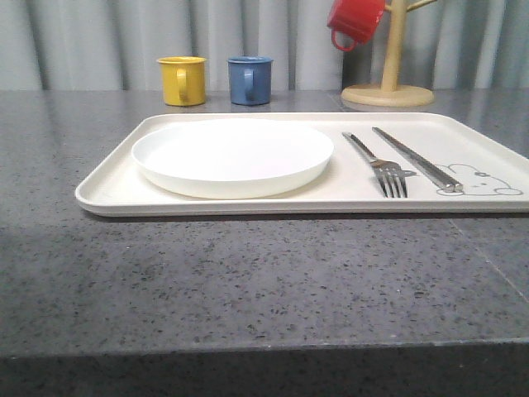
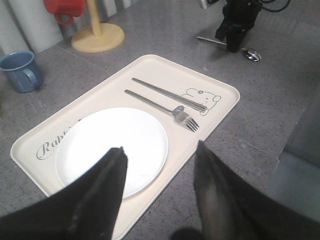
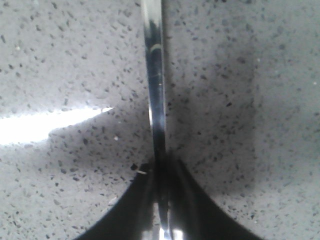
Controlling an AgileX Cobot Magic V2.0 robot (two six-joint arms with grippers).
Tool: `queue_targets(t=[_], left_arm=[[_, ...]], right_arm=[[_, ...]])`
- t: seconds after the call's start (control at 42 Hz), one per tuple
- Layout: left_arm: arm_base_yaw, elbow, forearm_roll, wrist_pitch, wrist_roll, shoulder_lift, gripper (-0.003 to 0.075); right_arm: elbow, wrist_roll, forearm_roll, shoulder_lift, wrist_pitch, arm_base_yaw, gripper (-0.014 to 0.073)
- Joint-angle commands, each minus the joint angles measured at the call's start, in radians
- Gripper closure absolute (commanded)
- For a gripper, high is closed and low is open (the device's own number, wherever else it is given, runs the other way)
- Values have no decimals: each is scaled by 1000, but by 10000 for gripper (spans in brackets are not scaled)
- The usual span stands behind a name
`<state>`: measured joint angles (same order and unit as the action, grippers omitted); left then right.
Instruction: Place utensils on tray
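Observation:
The cream tray (image 1: 107,192) (image 2: 220,90) lies on the grey stone table. It holds a round white plate (image 1: 231,157) (image 2: 112,145), a silver fork (image 1: 376,161) (image 2: 160,104) and flat metal chopsticks (image 1: 413,157) (image 2: 167,92) beside the rabbit drawing. My left gripper (image 2: 160,148) hovers open and empty over the tray's near edge by the plate. Off the tray's rabbit end, the spoon (image 2: 252,55) lies on the table. My right gripper (image 2: 235,45) (image 3: 161,162) is down on it, fingers shut on the spoon's handle (image 3: 154,75).
A yellow mug (image 1: 183,80) and a blue mug (image 1: 250,79) (image 2: 20,70) stand behind the tray. A red mug (image 1: 355,22) (image 2: 62,7) hangs on a wooden mug stand (image 1: 388,93) (image 2: 97,37) at the back right.

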<state>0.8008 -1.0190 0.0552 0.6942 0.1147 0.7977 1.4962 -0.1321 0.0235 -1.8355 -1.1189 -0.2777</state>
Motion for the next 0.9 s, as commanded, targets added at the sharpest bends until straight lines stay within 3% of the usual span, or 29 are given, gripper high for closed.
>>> queue_targets(t=[0.0, 0.214, 0.523, 0.69, 0.88], left_arm=[[8, -25, 5, -78, -12, 0, 409], [8, -25, 5, -78, -12, 0, 409], [8, -25, 5, -78, -12, 0, 409], [8, -25, 5, -78, -12, 0, 409], [8, -25, 5, -78, -12, 0, 409]], right_arm=[[29, -12, -9, 40, 0, -3, 571], [30, -12, -63, 106, -35, 32, 569], [30, -12, -209, 199, -140, 247, 569], [30, 4, -340, 196, -102, 310, 569], [30, 71, -347, 196, -19, 317, 568]])
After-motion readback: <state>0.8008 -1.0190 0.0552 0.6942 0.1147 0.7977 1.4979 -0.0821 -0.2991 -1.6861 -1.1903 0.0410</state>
